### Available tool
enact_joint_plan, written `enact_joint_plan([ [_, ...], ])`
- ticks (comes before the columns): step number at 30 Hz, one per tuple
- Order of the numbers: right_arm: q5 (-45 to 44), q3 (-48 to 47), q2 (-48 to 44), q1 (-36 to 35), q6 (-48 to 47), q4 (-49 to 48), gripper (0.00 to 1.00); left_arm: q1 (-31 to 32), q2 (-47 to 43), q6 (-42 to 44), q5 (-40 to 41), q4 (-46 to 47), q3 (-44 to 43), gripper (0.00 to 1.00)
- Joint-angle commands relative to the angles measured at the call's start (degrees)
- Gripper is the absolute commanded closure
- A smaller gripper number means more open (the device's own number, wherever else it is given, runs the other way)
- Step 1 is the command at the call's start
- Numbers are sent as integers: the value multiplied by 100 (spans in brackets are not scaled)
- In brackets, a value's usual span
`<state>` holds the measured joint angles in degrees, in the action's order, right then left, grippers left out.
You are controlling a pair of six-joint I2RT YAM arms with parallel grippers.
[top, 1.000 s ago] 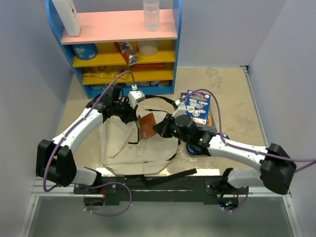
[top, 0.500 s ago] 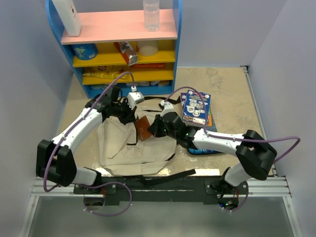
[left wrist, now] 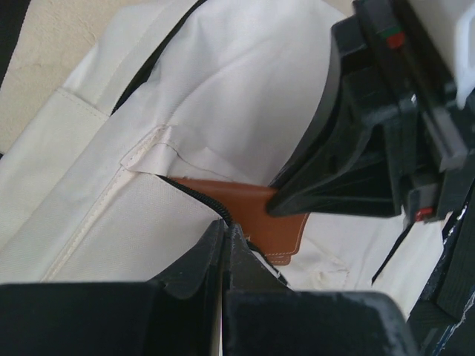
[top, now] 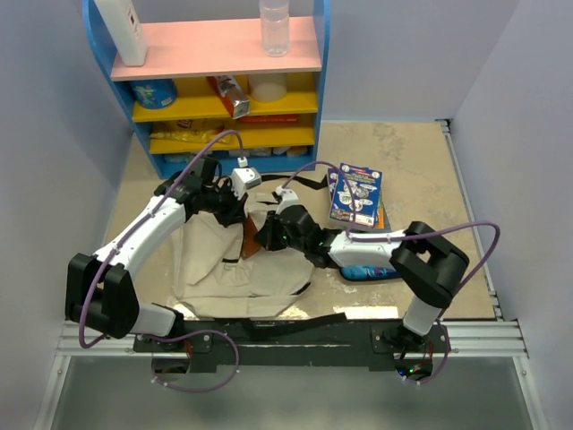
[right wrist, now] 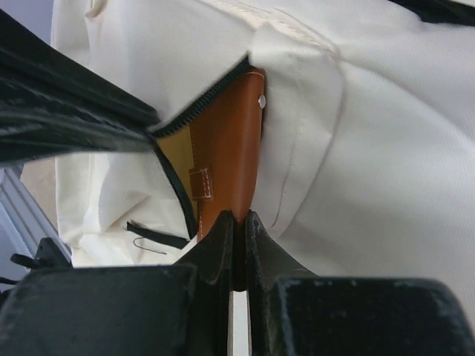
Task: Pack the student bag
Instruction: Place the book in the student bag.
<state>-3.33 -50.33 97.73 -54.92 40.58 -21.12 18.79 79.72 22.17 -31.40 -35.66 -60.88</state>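
Observation:
The student bag, cream fabric with black zips, lies flat on the table in front of the left arm. My left gripper is shut on the zipper edge of its opening and lifts that edge. My right gripper is shut on the end of a brown leather case. The case is tilted and sits partly inside the opening, between the zipper line and the cream flap. In the left wrist view the brown case shows under the raised edge, with the right gripper's black body close above it.
A blue shelf unit with a pink top stands at the back, with a clear bottle and a white bottle on it. Picture books lie right of the bag. A blue pencil case lies under the right forearm.
My right arm has swung left toward the bag's opening with the brown case, and less of the case shows now. My left gripper has held its place on the zipper edge.

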Motion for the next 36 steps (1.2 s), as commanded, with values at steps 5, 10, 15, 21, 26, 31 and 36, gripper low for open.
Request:
enact_joint_plan([
  [5,-343,-874,449,-336,117,-708,100,37,-150,68,-420,182,-99,100],
  [10,-563,-655,176,-336,20,-849,100,37,-194,217,-420,77,-29,100],
  [15,-660,-662,281,-336,73,-964,100,37,-150,208,-464,94,-29,100],
  [21,-590,-1128,886,-502,12,-1017,69,37,-211,112,-350,208,-20,100],
  [26,-1080,-1077,503,-555,-15,-385,24,2,-212,-99,-121,489,15,100],
  [31,-1731,-365,-857,-555,257,616,1,-164,-28,-354,230,859,68,100],
  [36,-2948,-949,-1433,-555,2081,4005,1,-235,166,-398,239,929,50,100],
])
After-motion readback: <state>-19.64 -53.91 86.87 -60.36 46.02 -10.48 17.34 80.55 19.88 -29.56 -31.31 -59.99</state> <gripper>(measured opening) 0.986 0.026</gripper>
